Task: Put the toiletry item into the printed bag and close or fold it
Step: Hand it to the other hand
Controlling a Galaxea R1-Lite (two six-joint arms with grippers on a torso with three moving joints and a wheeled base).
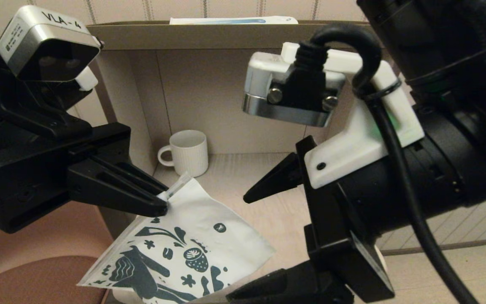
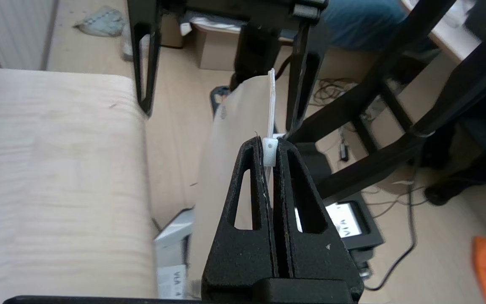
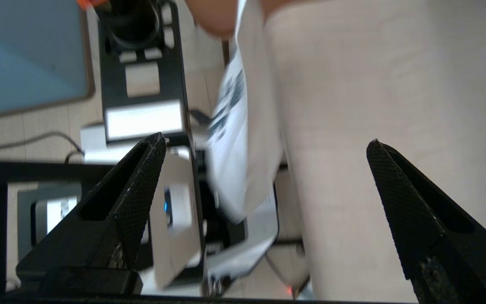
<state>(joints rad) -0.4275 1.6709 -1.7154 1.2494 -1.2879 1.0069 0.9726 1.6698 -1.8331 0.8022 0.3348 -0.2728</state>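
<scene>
Head view: left gripper [image 1: 163, 202] clamped tight on the upper zip-strip corner of the bag [image 1: 192, 249], holding it lifted and tilted above the near edge of the table [image 1: 268, 202]. Printed side faces up, teal horse and doodles toward the lower end. Right gripper [image 1: 243, 249] just right of the bag, fingers spread wide, one fingertip [image 1: 253, 195] level with the bag's top, the other low by its bottom corner; nothing between them. Mug [image 1: 187, 152] upright in the back corner, behind the bag and apart from it. Long white-and-blue box [image 1: 232, 20] lying on top of the shelf above.

Left wrist view: fingers [image 2: 247, 190] pressed together on the bag's [image 2: 234, 139] white zip slider, bag hanging edge-on beyond the tips, table [image 2: 57, 177] off to one side.

Right wrist view: fingers [image 3: 141, 177] far apart and empty, bag [image 3: 243, 139] seen edge-on between them and farther out, beside the table [image 3: 373, 84].

Tube: not seen in any view.
</scene>
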